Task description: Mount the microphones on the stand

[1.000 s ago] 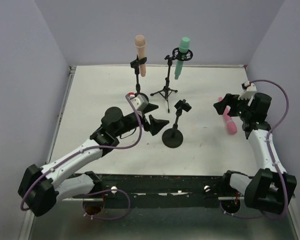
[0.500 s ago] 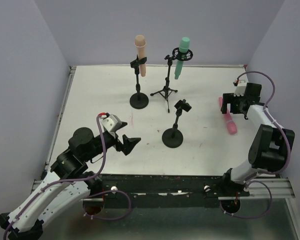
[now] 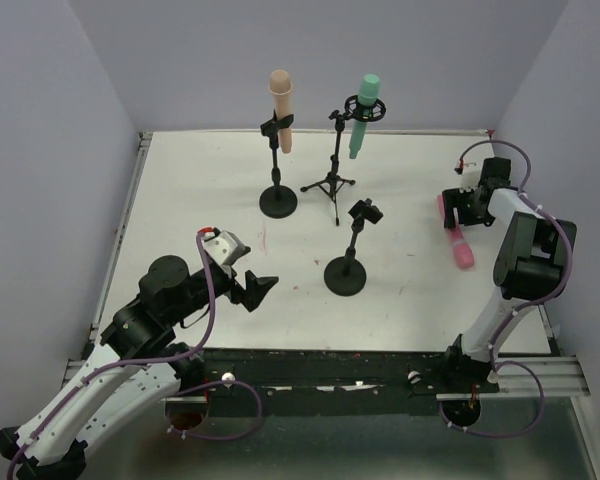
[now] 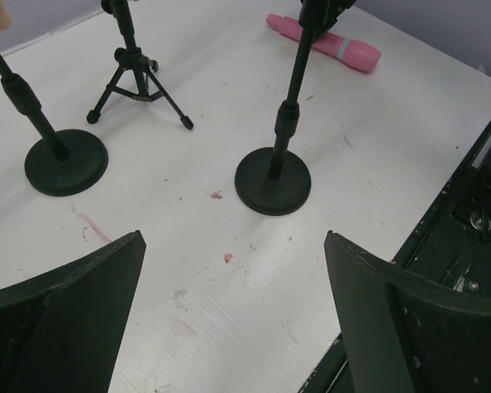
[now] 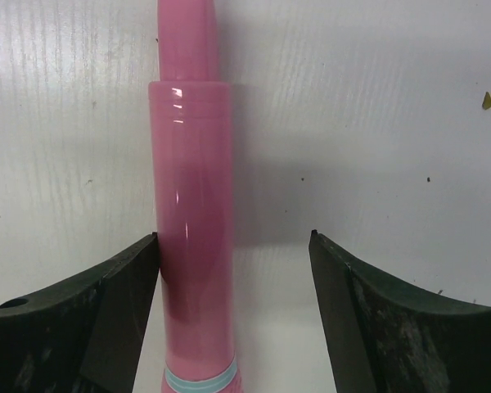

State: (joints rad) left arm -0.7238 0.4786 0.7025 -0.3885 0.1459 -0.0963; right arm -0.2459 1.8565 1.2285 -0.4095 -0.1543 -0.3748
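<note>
The pink microphone (image 3: 458, 241) lies flat on the table at the right. In the right wrist view it (image 5: 191, 221) runs lengthwise between the jaws, against the left finger (image 5: 123, 286), with a gap to the right finger. My right gripper (image 3: 461, 208) (image 5: 234, 237) is open and low over its far end. The beige-peach microphone (image 3: 281, 95) sits clipped in a round-base stand (image 3: 278, 202). The mint green microphone (image 3: 364, 112) hangs in the tripod stand (image 3: 330, 184). A third round-base stand (image 3: 346, 274) (image 4: 272, 180) has an empty clip (image 3: 365, 211). My left gripper (image 3: 261, 289) (image 4: 233, 311) is open and empty, near-left of that stand.
Walls enclose the table on three sides; the right wall is close to the right arm. The black front rail (image 3: 330, 365) runs along the near edge and shows in the left wrist view (image 4: 466, 213). Small pink stains (image 4: 218, 195) mark the white table.
My left arm has pulled back from the stands toward the near left, gripper still open. My right gripper has moved farther back and down over the pink microphone's far end.
</note>
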